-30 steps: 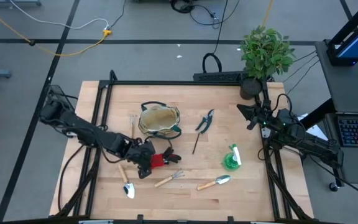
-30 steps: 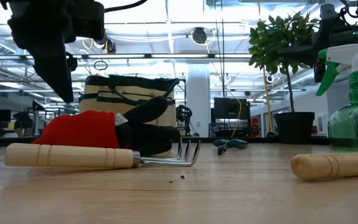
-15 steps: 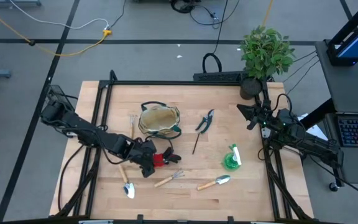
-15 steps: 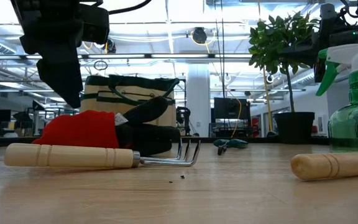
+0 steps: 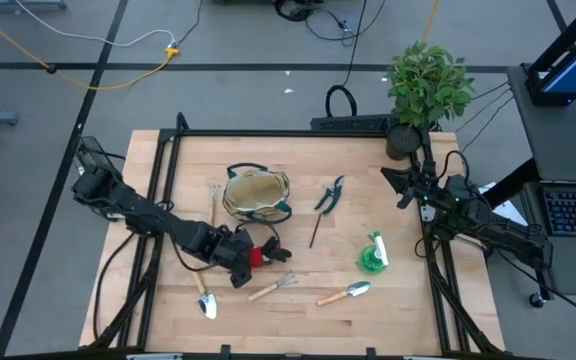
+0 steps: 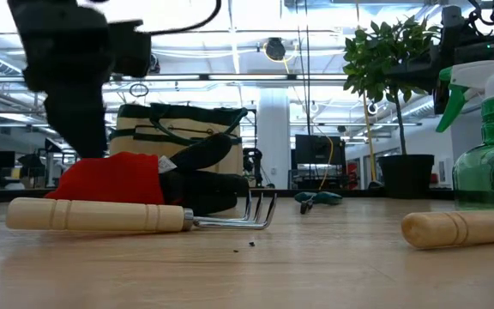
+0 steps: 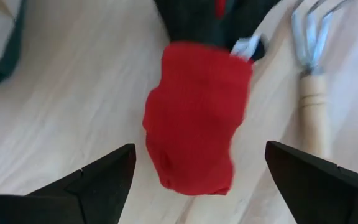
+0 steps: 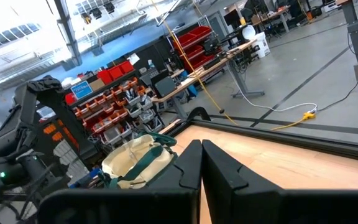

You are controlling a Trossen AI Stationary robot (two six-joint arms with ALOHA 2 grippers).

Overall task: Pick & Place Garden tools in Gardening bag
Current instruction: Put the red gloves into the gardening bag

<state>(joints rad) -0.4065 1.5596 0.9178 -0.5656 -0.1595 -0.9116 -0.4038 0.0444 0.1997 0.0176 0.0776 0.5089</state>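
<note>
Hovering spread wide over the red-black glove (image 7: 194, 118), the left gripper (image 5: 240, 262) is straddling it, long axis running forward between the fingers (image 7: 98, 180). Glove is lying on the desk (image 5: 318, 320) beside the gardening bag (image 5: 255, 192). Right gripper (image 5: 406, 187), clenched, is waiting far off.

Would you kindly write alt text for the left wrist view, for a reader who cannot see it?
The left pincer hangs open over a red-and-black glove lying on the wooden table. A wooden-handled hand rake lies beside the glove.
</note>
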